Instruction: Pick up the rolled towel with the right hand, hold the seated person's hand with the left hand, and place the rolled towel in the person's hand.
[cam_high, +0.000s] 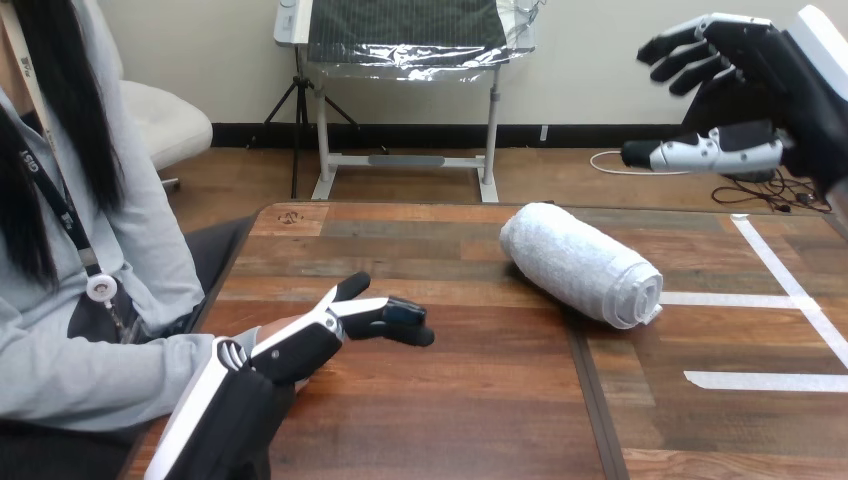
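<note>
Right hand (760, 70) raised open, empty, past rolled towel (580, 262); left hand (300, 345) flat over person's hand (277, 327)

The rolled towel (580, 262) lies on its side on the wooden table (450, 400), right of centre, just left of the white tape strips (765, 380). The right hand (760, 75) is raised above the table's far right corner, well apart from the towel, fingers spread and thumb extended. The left hand (300, 345) sits at the table's left edge with fingers extended over the surface. A small part of the person's hand (283, 326) shows directly behind it, and contact cannot be determined.
</note>
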